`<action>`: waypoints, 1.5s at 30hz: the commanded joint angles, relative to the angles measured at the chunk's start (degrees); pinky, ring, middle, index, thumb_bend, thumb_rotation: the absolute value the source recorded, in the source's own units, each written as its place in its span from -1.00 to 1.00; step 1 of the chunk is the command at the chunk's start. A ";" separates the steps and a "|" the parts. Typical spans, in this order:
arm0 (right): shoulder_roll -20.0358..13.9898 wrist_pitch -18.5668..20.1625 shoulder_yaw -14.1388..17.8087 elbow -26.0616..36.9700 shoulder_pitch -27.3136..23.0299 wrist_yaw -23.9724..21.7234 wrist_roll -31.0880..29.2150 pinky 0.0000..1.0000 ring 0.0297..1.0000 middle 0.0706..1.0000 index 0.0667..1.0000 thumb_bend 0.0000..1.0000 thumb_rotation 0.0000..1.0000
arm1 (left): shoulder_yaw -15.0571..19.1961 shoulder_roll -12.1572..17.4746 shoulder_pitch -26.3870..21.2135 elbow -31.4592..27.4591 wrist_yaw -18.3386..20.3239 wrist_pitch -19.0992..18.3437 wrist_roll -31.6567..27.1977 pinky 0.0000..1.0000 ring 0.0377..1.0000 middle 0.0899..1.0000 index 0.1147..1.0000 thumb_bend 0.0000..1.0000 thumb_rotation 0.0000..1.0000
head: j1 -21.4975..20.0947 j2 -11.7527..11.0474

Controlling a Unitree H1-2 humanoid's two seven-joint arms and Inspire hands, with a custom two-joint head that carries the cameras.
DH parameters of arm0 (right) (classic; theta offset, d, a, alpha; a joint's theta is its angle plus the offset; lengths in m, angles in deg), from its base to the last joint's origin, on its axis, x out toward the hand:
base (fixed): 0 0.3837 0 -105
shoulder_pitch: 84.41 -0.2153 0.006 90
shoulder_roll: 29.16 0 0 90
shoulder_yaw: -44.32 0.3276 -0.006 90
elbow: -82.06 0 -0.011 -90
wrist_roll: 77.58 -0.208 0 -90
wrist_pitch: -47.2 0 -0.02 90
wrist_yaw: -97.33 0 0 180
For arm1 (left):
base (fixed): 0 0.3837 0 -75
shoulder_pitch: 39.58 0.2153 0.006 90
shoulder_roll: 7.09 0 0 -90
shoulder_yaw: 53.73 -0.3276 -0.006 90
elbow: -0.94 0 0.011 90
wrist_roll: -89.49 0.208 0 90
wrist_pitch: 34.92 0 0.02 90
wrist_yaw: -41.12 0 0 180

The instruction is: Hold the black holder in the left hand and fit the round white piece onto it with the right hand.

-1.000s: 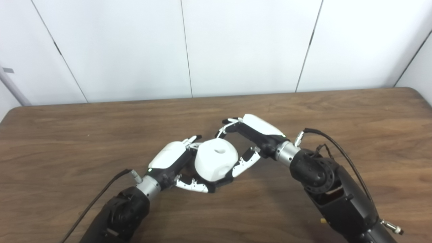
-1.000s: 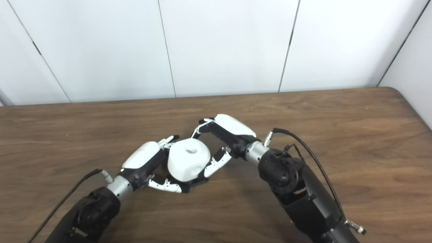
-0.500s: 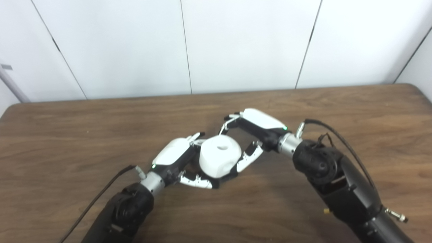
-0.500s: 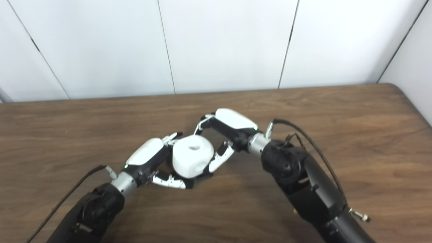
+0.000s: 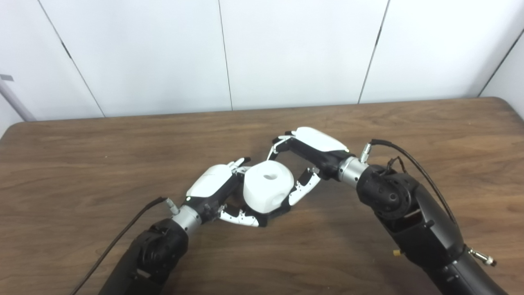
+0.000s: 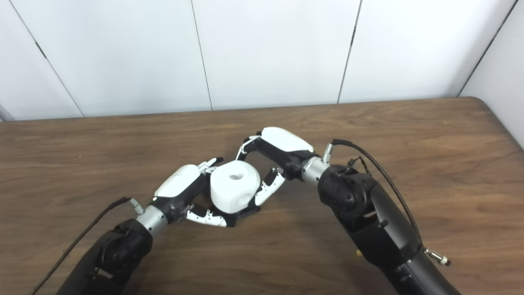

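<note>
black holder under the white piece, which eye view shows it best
The right eye view: the black holder shows as a dark edge under the round white piece. The left eye view shows a similar sliver, no clearer.

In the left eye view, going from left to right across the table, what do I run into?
Left hand → round white piece → right hand. The black holder under the white piece overlaps it, so I leave it out of the order.
</note>
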 commanded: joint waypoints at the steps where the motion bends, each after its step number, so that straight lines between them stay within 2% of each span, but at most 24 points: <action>1: -1.32 -1.18 0.57 2.82 -3.13 -0.27 0.84 1.00 0.87 0.51 -0.11 0.05 -0.70 | 0.18 0.01 -1.32 -1.19 -0.26 0.83 -0.06 1.00 1.00 0.69 -0.17 0.05 -0.89 | -0.01 0.08; 2: -1.73 -0.85 0.13 3.15 -3.30 -1.15 1.66 1.00 0.89 0.56 -0.10 0.05 -0.69 | 0.14 0.04 -1.34 -1.27 -0.20 0.80 0.02 1.00 1.00 0.69 -0.17 0.05 -0.89 | -0.04 0.04; 3: -1.96 -0.67 -0.12 3.37 -3.38 -1.75 2.27 1.00 0.93 0.63 0.08 0.61 -0.42 | 0.12 0.06 -1.35 -1.32 -0.16 0.78 0.07 1.00 1.00 0.70 -0.17 0.05 -0.89 | -0.04 0.04; 4: -2.14 -0.17 -0.39 3.88 -3.35 -2.57 2.88 1.00 0.94 0.65 0.14 0.80 -0.32 | 0.13 0.09 -1.38 -1.33 -0.13 0.74 0.18 1.00 1.00 0.70 -0.17 0.05 -0.89 | -0.02 0.14; 6: -2.23 0.43 -0.53 4.54 -3.19 -3.58 3.39 1.00 0.99 0.75 0.35 0.96 -0.20 | 0.15 0.10 -1.40 -1.40 0.01 0.62 0.31 1.00 1.00 0.70 -0.17 0.05 -0.89 | 0.06 0.14; 7: -2.16 0.68 -0.59 4.80 -3.00 -3.84 3.69 1.00 0.99 0.76 0.38 0.98 -0.18 | 0.21 0.07 -1.42 -1.39 0.08 0.52 0.25 1.00 1.00 0.70 -0.17 0.05 -0.89 | 0.06 0.14; 9: -1.93 0.97 -0.58 5.06 -2.70 -4.05 4.05 1.00 1.00 0.82 0.53 1.00 -0.18 | 0.29 0.03 -1.44 -1.41 0.22 0.36 0.12 1.00 1.00 0.69 -0.17 0.05 -0.89 | 0.06 0.14; 16: -1.33 1.68 -0.47 5.54 -2.06 -4.69 4.89 1.00 1.00 0.88 0.78 1.00 -0.19 | 0.66 0.21 -1.43 -1.53 0.45 0.50 -0.22 1.00 1.00 0.69 -0.17 0.05 -0.89 | 0.14 0.24; 33: -1.58 3.30 0.66 6.44 -1.85 -5.83 3.74 1.00 1.00 0.90 0.80 1.00 -0.29 | 1.45 1.09 -1.60 -0.97 0.21 1.51 -0.56 1.00 1.00 0.68 -0.17 0.05 -0.89 | -0.02 0.13; 38: -2.94 2.81 3.48 5.61 0.24 -5.50 0.15 1.00 1.00 0.91 0.90 0.98 -0.27 | 2.62 2.23 -1.65 -0.63 0.43 1.40 -1.43 1.00 1.00 0.68 -0.17 0.05 -0.89 | -0.22 -0.53; 45: -3.72 3.31 7.25 3.67 3.80 -4.17 -3.60 1.00 1.00 0.97 1.00 0.95 -0.38 | 4.78 4.48 -1.57 -0.42 0.24 2.25 -2.52 1.00 1.00 0.68 -0.17 0.05 -0.90 | -0.20 -1.07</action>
